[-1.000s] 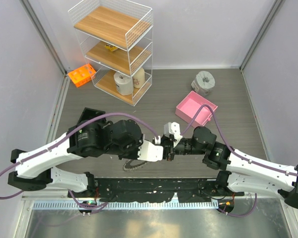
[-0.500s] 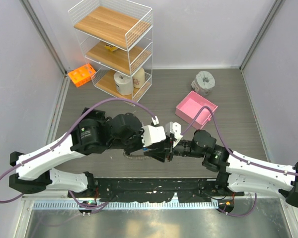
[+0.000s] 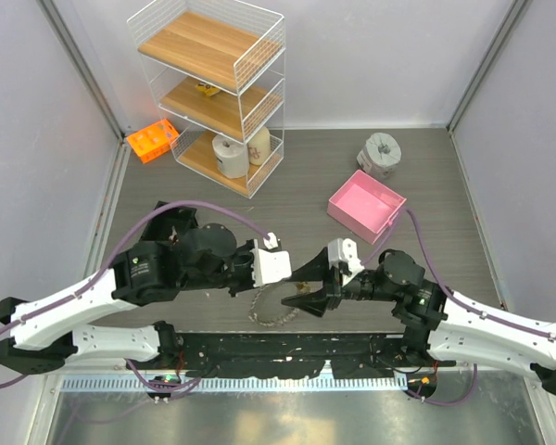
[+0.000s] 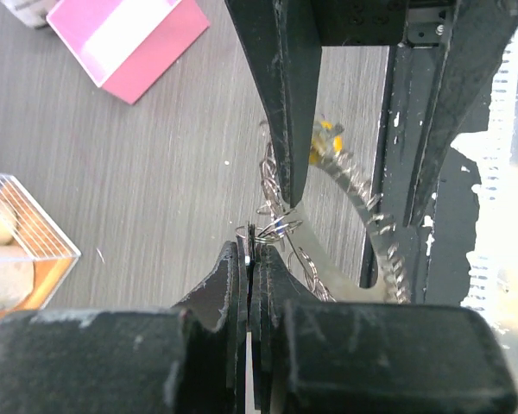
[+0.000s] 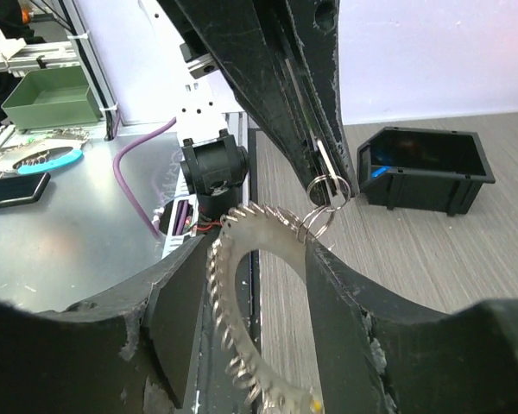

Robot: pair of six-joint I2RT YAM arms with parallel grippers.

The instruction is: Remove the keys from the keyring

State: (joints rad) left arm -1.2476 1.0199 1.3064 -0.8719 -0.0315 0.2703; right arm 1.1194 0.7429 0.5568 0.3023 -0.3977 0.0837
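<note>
With the left claw (image 4: 250,254) pinched shut on the keys (image 4: 322,145) and the right claw (image 5: 261,250) spread open astride the keyring (image 5: 259,217), which hangs between them at the overhead view's lower centre, the right should probably clamp the loop firmly before either pulls.

A grey wood-grain table (image 3: 306,176) is being viewed from above; a wire shelf (image 3: 208,46) and orange tray (image 3: 152,140) are standing at upper left, a pink box (image 3: 363,206) and tape roll (image 3: 381,153) right of centre.

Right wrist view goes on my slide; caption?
Left claw pinches a small ring on the keyring inside the right claw.
</note>
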